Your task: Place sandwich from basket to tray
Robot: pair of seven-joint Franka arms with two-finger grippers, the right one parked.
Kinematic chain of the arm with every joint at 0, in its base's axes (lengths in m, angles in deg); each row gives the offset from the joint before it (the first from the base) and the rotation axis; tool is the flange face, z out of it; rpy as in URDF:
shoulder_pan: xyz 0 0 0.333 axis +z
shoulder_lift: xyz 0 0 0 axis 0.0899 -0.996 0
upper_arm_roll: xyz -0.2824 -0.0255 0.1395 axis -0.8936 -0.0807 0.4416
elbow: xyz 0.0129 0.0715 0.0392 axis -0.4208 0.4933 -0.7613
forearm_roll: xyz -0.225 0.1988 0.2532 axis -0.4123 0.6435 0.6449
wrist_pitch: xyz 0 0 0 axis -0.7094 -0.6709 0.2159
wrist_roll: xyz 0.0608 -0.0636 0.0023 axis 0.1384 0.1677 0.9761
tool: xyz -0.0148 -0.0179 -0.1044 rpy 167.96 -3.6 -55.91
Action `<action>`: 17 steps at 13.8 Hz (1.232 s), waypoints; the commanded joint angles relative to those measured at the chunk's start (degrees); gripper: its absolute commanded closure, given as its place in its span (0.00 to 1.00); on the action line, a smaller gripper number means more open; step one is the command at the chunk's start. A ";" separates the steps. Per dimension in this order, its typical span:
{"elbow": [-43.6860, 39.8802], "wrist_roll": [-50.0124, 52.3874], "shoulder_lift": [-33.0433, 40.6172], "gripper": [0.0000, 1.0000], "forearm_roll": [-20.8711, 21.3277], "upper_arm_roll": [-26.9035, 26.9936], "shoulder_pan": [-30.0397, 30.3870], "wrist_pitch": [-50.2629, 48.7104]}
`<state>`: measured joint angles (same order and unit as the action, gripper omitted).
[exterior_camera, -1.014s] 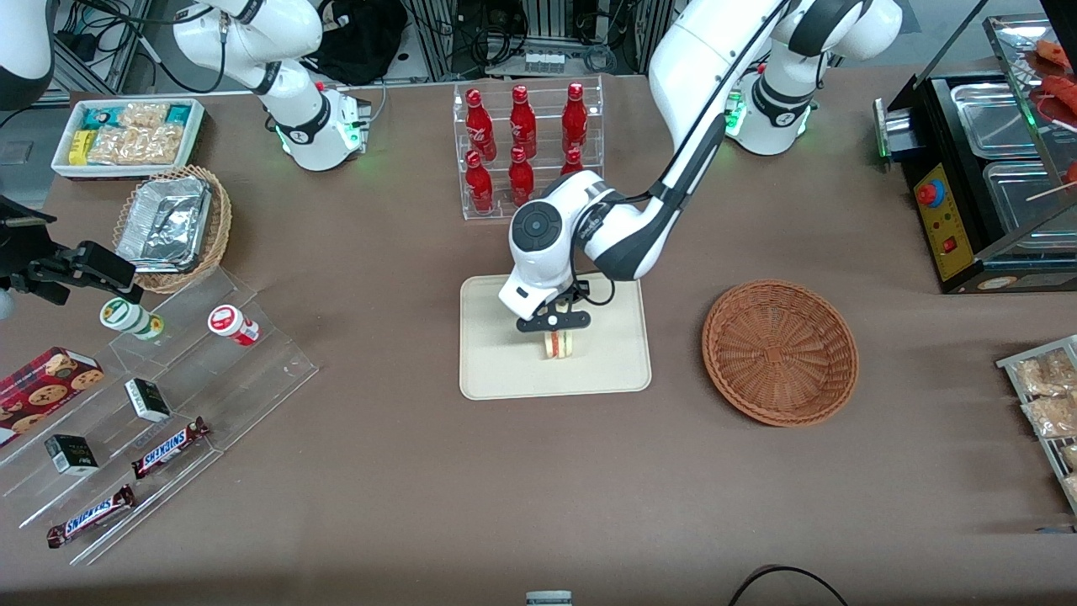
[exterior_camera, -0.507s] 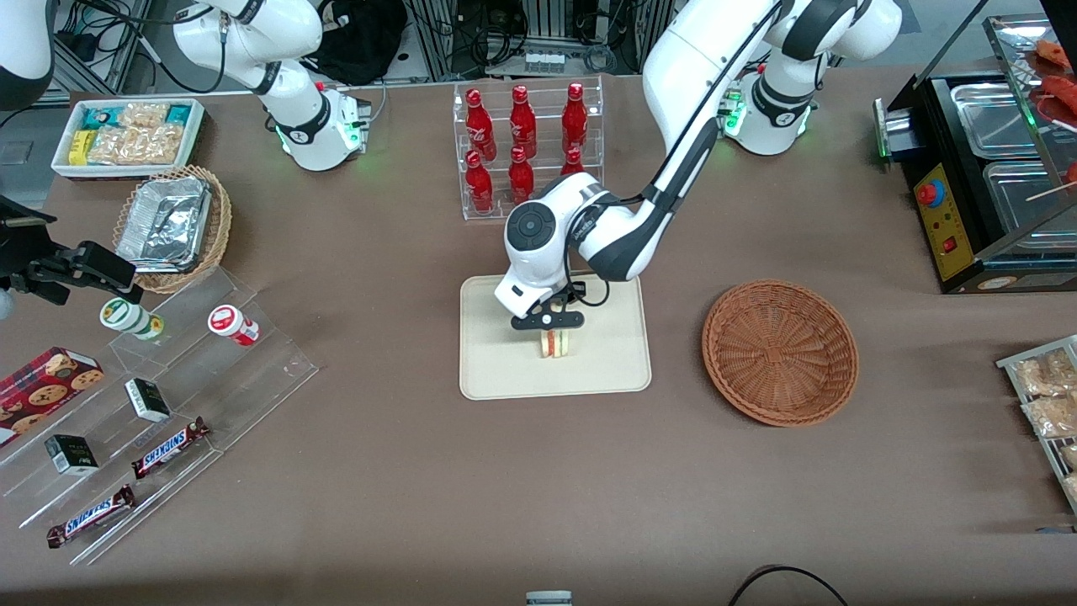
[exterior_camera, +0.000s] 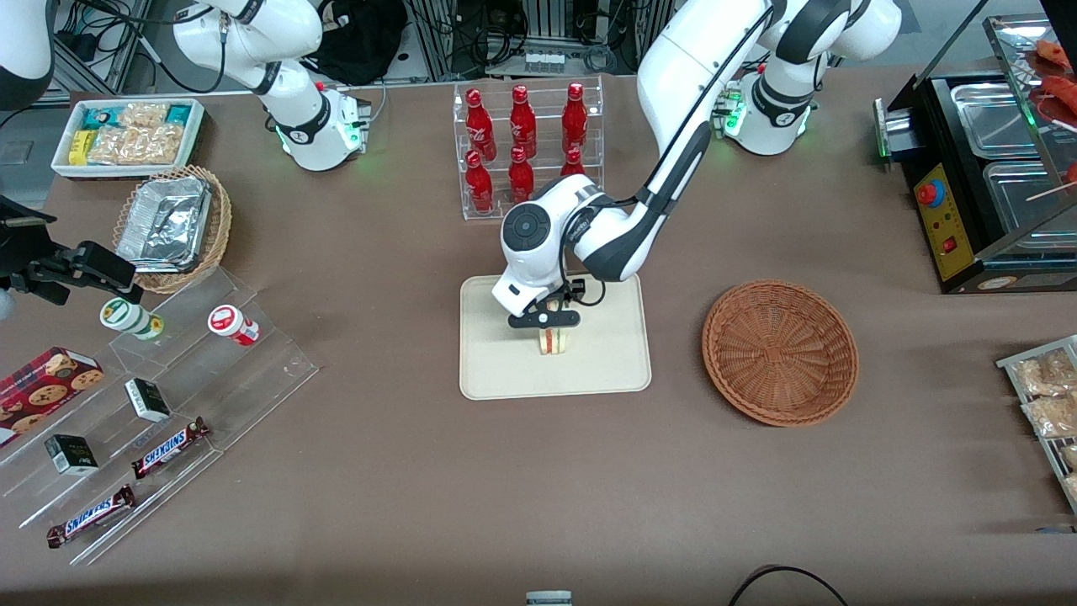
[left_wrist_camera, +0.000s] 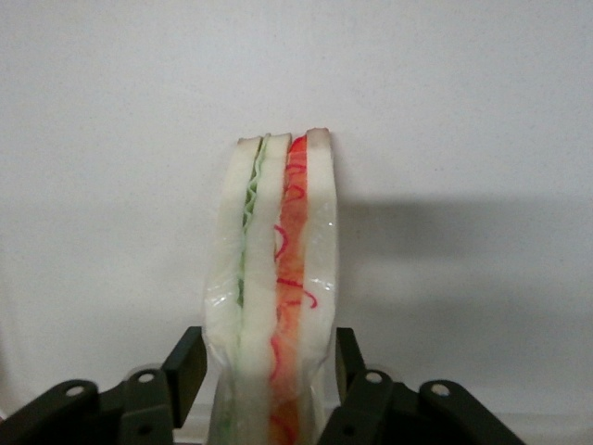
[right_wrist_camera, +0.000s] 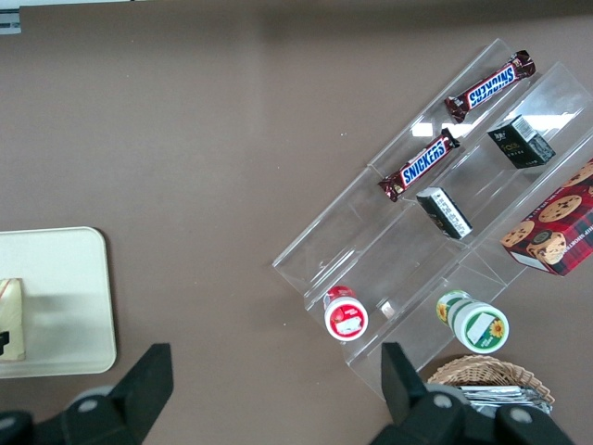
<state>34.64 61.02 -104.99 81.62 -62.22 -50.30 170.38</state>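
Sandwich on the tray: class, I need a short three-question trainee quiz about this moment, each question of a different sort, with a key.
1. True or false: the sandwich stands on edge on the tray, not in the basket.
2. Multiple choice: the gripper is (A) over the basket, (B) over the tray with a finger at each side of the sandwich, (C) at the rack of red bottles.
3. Fill in: in the wrist view, the filling layers are green and ____.

Key: 1 true; 2 B; 3 red-orange. Whether the fingers press the bread cannot be told.
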 commanded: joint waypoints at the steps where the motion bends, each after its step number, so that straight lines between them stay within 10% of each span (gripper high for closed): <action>1: -0.48 1.22 4.52 0.00 -0.16 0.83 -0.04 -3.79; 17: -0.31 -12.65 31.08 0.00 -0.25 1.01 25.53 -33.16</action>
<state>32.66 51.67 -75.78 81.55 -60.61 -26.99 138.48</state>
